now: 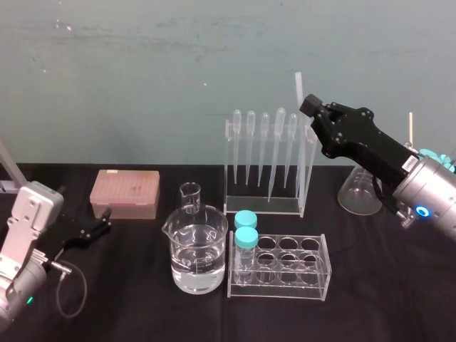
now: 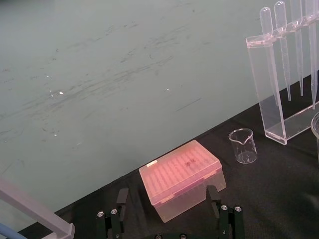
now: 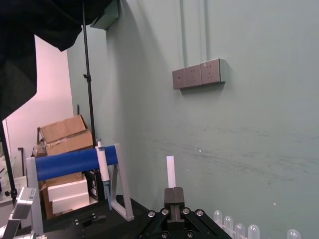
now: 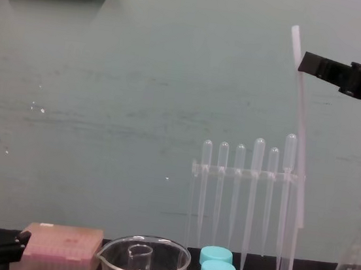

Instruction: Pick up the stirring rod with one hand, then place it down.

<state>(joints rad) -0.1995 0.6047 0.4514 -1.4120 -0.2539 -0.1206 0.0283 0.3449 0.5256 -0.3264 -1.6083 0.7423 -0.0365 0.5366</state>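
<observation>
One stirring rod (image 4: 301, 104), near-upright, R pincer (image 4: 303, 62)

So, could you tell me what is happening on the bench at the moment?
The right gripper is shut on the stirring rod, gripping it near its top end and holding it almost upright, clear of the table, beside the pipette rack. The left gripper rests open and idle at the table's left side, near the pink tip box.
</observation>
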